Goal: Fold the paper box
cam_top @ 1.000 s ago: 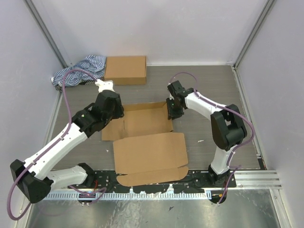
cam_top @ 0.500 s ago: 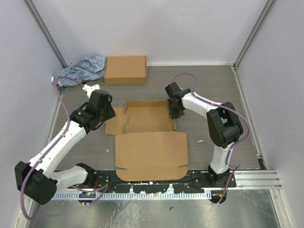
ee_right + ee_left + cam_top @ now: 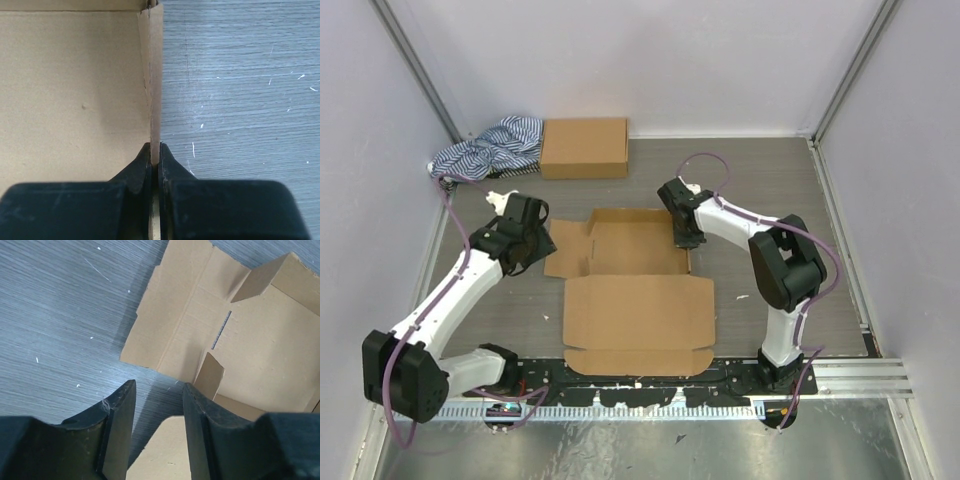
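The paper box [image 3: 632,290] lies open on the table's middle, a brown cardboard mailer with its shallow tray at the back and its big lid flap flat toward me. My right gripper [image 3: 686,240] is shut on the tray's upright right wall [image 3: 156,75]; in the right wrist view the gripper [image 3: 155,146] pinches that thin edge, with the tray floor [image 3: 75,90] to its left. My left gripper [image 3: 542,247] hovers open just left of the box's flat left flap [image 3: 170,335]. In the left wrist view, only table and a lid corner show between the gripper's [image 3: 158,385] jaws.
A second compact cardboard box [image 3: 584,147] sits at the back by the wall, with a blue-and-white striped cloth [image 3: 488,148] to its left. Side walls close in the table. A metal rail [image 3: 650,388] runs along the near edge.
My left arm has pulled back to the left, off the box. My right gripper has closed on the right wall and shifted slightly left. The box has settled straighter.
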Tool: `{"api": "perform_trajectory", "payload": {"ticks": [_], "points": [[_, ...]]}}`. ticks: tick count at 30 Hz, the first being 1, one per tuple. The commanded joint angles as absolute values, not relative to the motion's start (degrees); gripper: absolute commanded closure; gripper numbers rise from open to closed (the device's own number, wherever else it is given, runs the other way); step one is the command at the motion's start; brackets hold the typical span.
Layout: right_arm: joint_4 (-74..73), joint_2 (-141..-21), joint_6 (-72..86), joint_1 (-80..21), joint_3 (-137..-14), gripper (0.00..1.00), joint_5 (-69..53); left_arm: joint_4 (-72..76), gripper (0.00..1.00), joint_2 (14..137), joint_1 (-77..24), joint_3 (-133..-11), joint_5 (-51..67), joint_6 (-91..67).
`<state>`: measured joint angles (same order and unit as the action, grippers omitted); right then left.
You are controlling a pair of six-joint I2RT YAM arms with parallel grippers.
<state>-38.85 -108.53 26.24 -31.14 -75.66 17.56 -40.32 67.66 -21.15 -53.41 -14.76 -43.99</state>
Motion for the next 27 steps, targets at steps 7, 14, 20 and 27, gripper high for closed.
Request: {"api": "perform_trajectory", "payload": {"ticks": [7,14,20,27], "points": [[-25.1,-97.6,17.8,-20.7,-67.0,0.99,-1.2,-20.9,0.38,60.3,-14.4,-41.0,-9.5,-41.2],[-24.7,-98.0,17.1,-20.3,-66.8,0.99,-7.3,-4.0,0.37,67.5,-9.5,-36.0,0.1,-41.9],[-24.3,-98.3,16.8,-20.3,-65.7,0.99,-8.2,5.9,0.37,73.9,-9.0,-34.2,3.7,-41.6],[-24.7,-98.7,16.5,-20.3,-65.6,0.99,-8.0,5.3,0.38,78.2,-7.3,-35.1,5.9,-40.4]]}}
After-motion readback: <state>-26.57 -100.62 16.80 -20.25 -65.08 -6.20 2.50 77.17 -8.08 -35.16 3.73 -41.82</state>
